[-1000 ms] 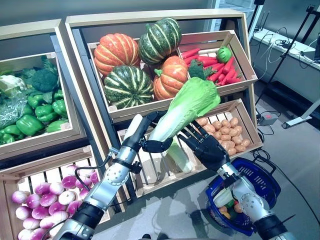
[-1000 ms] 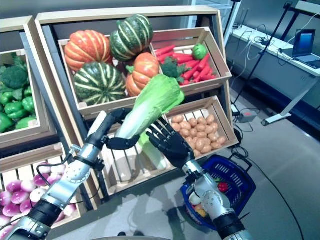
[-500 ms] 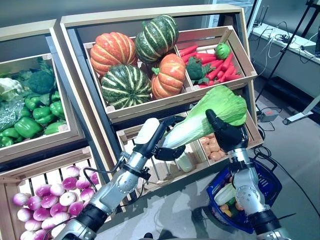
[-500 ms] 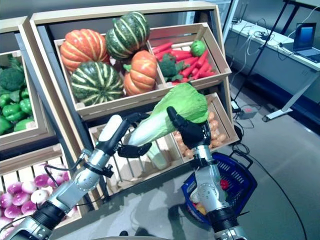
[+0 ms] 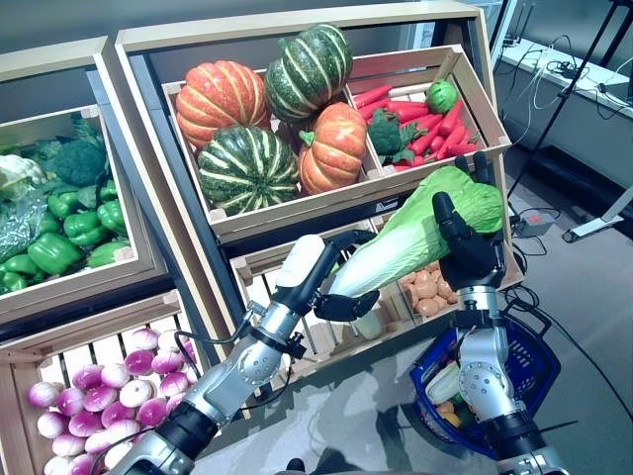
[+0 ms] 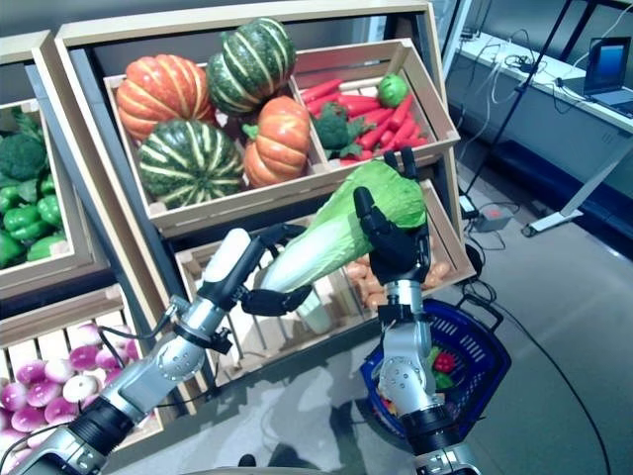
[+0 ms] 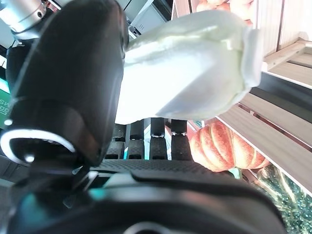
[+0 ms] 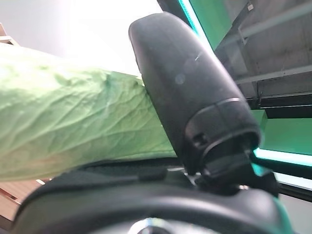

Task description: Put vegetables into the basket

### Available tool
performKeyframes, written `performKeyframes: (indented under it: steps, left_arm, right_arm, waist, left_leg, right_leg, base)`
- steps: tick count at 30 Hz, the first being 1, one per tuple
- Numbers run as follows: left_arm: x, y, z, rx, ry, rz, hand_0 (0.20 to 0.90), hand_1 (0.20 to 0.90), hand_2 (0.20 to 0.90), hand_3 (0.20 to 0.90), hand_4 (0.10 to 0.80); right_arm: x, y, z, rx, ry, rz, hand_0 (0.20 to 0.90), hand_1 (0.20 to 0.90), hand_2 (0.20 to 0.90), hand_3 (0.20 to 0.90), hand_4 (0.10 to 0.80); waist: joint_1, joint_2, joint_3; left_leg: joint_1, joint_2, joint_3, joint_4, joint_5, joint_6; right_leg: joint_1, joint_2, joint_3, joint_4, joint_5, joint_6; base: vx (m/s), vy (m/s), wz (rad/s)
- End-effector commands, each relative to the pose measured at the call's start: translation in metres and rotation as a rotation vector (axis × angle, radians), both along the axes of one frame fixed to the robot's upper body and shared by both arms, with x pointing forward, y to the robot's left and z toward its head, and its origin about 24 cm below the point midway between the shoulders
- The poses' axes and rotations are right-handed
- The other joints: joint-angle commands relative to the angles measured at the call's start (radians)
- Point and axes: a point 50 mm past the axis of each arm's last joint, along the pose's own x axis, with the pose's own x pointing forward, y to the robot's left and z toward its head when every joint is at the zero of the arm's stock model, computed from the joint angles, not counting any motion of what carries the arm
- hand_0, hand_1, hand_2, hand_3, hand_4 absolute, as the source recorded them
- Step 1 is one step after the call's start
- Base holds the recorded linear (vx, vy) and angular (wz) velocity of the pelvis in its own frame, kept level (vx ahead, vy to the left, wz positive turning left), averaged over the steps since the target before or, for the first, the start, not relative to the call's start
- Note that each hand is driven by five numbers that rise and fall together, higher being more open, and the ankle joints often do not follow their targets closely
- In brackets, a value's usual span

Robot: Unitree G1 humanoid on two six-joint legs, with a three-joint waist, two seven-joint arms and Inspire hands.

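In front of the lower crates we see one napa cabbage (image 5: pixel 415 236) held aloft by the left hand alone: left hand (image 5: pixel 331 282) curled round its white base, right hand (image 5: pixel 465 247) open around the leafy end. Above, four pumpkins (image 5: pixel 277 119) fill one crate. The blue basket (image 5: pixel 529 371) sits on the floor below the right arm, already holding vegetables.

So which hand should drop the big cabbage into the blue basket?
Probably the right hand. It is open around the leafy end of the cabbage and sits almost straight above the blue basket. The left hand holds the white stem end, farther from the basket.
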Motion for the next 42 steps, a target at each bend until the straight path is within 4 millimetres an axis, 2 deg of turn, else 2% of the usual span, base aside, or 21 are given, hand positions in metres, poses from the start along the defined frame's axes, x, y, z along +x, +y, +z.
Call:
performKeyframes:
  steps: [1,6,10,14,21,24,26,27,28,35,42]
  left_arm:
    - [0.005,-0.027,0.040,0.024,-0.212,-0.176,0.300,0.300,0.300,0.300,0.400]
    - [0.006,-0.024,0.054,-0.009,-0.284,-0.170,0.300,0.300,0.300,0.300,0.400]
    - [0.007,-0.024,0.058,-0.010,-0.308,-0.159,0.300,0.300,0.300,0.300,0.400]
    - [0.010,-0.026,0.054,0.003,-0.301,-0.142,0.300,0.300,0.300,0.300,0.400]
    - [0.009,-0.027,0.051,0.009,-0.294,-0.137,0.300,0.300,0.300,0.300,0.400]
    - [0.008,-0.028,0.050,0.011,-0.291,-0.141,0.300,0.300,0.300,0.300,0.400]
    - [0.008,-0.029,0.050,0.011,-0.279,-0.141,0.300,0.300,0.300,0.300,0.400]
    - [0.009,-0.029,0.050,0.011,-0.277,-0.141,0.300,0.300,0.300,0.300,0.400]
    - [0.009,-0.030,0.049,0.011,-0.267,-0.141,0.300,0.300,0.300,0.300,0.400]
    - [0.009,-0.032,0.045,0.015,-0.235,-0.138,0.300,0.300,0.300,0.300,0.400]
    - [0.010,-0.031,0.041,0.026,-0.217,-0.134,0.300,0.300,0.300,0.300,0.400]
  right_arm:
    - [0.009,0.028,0.087,-0.026,-0.370,0.174,0.900,0.900,0.900,0.900,0.800]
    - [0.015,0.040,0.055,-0.190,-0.167,0.371,0.900,0.900,0.900,0.900,0.800]
    - [0.014,0.040,0.032,-0.177,-0.047,0.453,0.900,0.900,0.900,0.900,0.800]
    - [0.015,0.047,0.019,-0.129,0.036,0.494,0.900,0.900,0.900,0.900,0.800]
    - [0.007,0.062,0.008,0.014,0.075,0.576,0.900,0.900,0.900,0.900,0.800]
    - [0.005,0.065,0.012,0.069,0.026,0.579,0.900,0.900,0.900,0.900,0.800]
    - [0.005,0.064,0.024,0.105,-0.071,0.553,0.900,0.900,0.900,0.900,0.800]
    - [0.005,0.064,0.026,0.109,-0.083,0.549,0.832,0.832,0.832,0.832,0.755]
    - [0.005,0.062,0.034,0.138,-0.143,0.524,0.300,0.300,0.300,0.300,0.400]
    - [0.006,0.059,0.059,0.175,-0.270,0.437,0.300,0.300,0.300,0.300,0.400]
    - [0.006,0.055,0.064,0.193,-0.294,0.407,0.300,0.300,0.300,0.300,0.400]
  waist:
    - [0.000,-0.020,-0.049]
    - [-0.004,-0.031,-0.050]
    - [-0.009,-0.039,-0.049]
    - [-0.013,-0.043,-0.048]
    - [-0.015,-0.040,-0.045]
    - [-0.014,-0.038,-0.042]
    - [-0.012,-0.037,-0.041]
    - [-0.012,-0.037,-0.041]
    - [-0.010,-0.035,-0.042]
    - [-0.005,-0.030,-0.048]
    - [-0.003,-0.027,-0.051]
  left_leg:
    - [0.017,-0.016,-0.016,0.002,-0.049,0.011]
    - [0.016,-0.017,-0.015,0.002,-0.048,0.010]
    - [0.019,-0.015,-0.015,0.002,-0.048,0.009]
    - [0.022,-0.013,-0.014,0.002,-0.049,0.009]
    - [0.025,-0.009,-0.008,0.002,-0.047,0.009]
    - [0.024,-0.009,-0.008,0.002,-0.046,0.009]
    - [0.025,-0.011,-0.009,0.002,-0.047,0.009]
    - [0.026,-0.011,-0.009,0.002,-0.047,0.009]
    - [0.025,-0.012,-0.012,0.002,-0.048,0.009]
    - [0.025,-0.014,-0.015,0.002,-0.051,0.012]
    - [0.021,-0.014,-0.013,0.002,-0.048,0.013]
  right_leg:
    - [0.014,-0.025,0.037,0.013,0.031,-0.038]
    - [0.012,-0.024,0.035,0.014,0.031,-0.037]
    - [0.012,-0.025,0.033,0.017,0.033,-0.035]
    - [0.014,-0.025,0.035,0.015,0.034,-0.035]
    - [0.014,-0.026,0.038,0.015,0.036,-0.033]
    - [0.013,-0.027,0.038,0.016,0.037,-0.032]
    - [0.013,-0.027,0.037,0.016,0.038,-0.031]
    - [0.013,-0.027,0.036,0.016,0.038,-0.030]
    - [0.014,-0.027,0.036,0.015,0.037,-0.030]
    - [0.016,-0.027,0.035,0.015,0.032,-0.032]
    - [0.013,-0.026,0.034,0.015,0.033,-0.033]
  base:
    - [0.000,0.000,0.00]
    - [0.000,0.000,0.00]
    - [0.000,0.000,0.00]
    - [0.000,0.000,0.00]
    - [0.000,0.000,0.00]
    - [0.000,0.000,0.00]
    - [0.000,0.000,0.00]
    - [0.000,0.000,0.00]
    - [0.000,0.000,0.00]
    - [0.000,0.000,0.00]
    - [0.000,0.000,0.00]
